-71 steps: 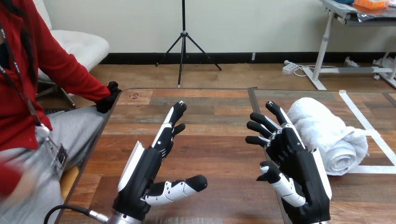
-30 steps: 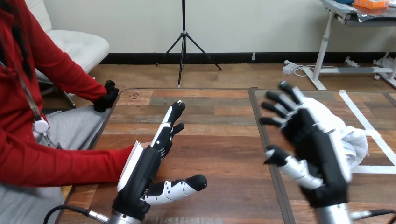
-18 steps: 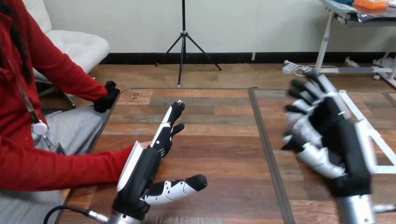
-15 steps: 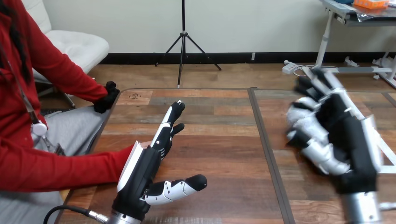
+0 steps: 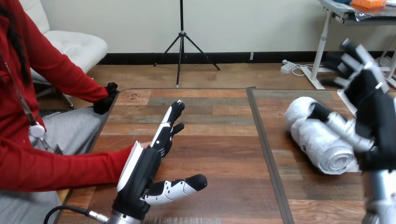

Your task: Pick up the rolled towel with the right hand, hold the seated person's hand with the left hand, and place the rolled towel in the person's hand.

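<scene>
R hand (image 5: 373, 109) hovering, fingers spread, at right side of rolled towel (image 5: 322, 144), its long axis running near-to-far; L hand (image 5: 142, 170) held open in the air, well apart

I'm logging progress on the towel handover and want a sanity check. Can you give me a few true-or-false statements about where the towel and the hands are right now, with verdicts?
1. The rolled towel lies on the table, at its right side. True.
2. The right hand has its fingers curled tight round the towel. False: its fingers are spread open and raised, with only the thumb reaching in front of the towel.
3. The left hand is open, with its fingers straight. True.
4. The towel rests in the person's hand. False: it lies on the table by the right hand.
5. A red sleeve reaches in from the view's left, up to the left hand. True.
</scene>
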Robot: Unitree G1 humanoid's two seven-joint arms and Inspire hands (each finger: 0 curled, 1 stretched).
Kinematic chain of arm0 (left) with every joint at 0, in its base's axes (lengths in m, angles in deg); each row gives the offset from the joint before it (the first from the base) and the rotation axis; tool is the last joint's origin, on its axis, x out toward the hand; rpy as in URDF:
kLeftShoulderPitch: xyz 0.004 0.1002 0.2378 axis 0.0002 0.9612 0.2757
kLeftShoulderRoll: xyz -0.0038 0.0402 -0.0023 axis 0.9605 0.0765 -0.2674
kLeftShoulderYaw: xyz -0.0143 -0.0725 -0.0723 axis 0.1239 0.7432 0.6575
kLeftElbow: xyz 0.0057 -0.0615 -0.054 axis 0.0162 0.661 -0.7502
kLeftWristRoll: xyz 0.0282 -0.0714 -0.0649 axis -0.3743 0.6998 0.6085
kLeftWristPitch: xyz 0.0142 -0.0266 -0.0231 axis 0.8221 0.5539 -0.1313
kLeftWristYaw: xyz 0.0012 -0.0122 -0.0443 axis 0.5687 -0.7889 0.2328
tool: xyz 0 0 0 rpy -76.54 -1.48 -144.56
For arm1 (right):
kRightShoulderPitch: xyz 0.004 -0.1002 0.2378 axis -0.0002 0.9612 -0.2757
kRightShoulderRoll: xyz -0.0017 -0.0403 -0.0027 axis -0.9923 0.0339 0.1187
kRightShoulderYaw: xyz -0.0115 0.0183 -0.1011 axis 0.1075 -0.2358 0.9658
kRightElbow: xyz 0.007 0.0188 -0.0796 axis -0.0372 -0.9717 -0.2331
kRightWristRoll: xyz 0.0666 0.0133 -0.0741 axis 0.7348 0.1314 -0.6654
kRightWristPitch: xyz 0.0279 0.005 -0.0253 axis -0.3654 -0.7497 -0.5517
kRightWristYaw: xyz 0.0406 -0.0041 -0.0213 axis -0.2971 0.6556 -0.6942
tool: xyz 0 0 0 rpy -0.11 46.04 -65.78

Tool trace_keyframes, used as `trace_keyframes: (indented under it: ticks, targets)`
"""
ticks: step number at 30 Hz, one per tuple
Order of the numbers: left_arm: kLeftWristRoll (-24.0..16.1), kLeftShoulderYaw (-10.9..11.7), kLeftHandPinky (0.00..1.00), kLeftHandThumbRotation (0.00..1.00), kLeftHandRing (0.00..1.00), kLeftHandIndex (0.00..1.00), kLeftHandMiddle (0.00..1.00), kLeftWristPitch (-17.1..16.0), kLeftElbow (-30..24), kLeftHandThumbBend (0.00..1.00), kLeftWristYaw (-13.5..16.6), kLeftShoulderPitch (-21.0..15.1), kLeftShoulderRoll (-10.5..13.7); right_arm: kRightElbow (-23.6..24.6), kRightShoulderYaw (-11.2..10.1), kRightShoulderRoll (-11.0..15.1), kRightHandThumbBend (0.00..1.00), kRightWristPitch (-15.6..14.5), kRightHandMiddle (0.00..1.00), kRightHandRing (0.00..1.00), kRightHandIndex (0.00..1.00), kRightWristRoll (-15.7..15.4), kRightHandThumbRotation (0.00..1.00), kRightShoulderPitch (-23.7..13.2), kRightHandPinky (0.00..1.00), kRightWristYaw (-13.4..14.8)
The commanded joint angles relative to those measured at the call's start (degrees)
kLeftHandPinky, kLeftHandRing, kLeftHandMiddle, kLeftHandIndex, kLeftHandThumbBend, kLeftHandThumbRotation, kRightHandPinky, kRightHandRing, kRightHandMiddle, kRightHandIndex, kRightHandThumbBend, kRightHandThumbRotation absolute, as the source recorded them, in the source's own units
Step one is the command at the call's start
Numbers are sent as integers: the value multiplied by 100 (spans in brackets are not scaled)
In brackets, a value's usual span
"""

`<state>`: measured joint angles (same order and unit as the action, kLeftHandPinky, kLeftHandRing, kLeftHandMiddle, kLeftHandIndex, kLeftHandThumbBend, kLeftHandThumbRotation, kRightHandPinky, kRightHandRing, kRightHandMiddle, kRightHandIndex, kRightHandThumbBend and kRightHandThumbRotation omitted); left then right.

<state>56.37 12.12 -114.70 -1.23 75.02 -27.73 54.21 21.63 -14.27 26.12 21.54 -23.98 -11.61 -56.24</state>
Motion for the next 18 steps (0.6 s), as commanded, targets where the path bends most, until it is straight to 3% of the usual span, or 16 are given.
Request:
trace_keyframes:
  ticks: [1, 10, 18]
  targets:
    - [39, 54, 93, 61, 100, 100, 100, -62, -160, 100, 39, -220, -37, 308, -106, 182, 100, -80, 82, 81, 88, -109, 46, -636, 68, 138]
    - [63, 48, 94, 61, 100, 100, 100, -55, -149, 100, 21, -232, -43, 474, -227, 366, 100, -500, 83, 83, 89, -228, 47, -860, 70, 350]
    - [91, 49, 94, 60, 100, 100, 100, -57, -136, 100, 9, -252, -51, 666, -315, 596, 100, -994, 85, 85, 91, -519, 47, -1064, 73, 602]
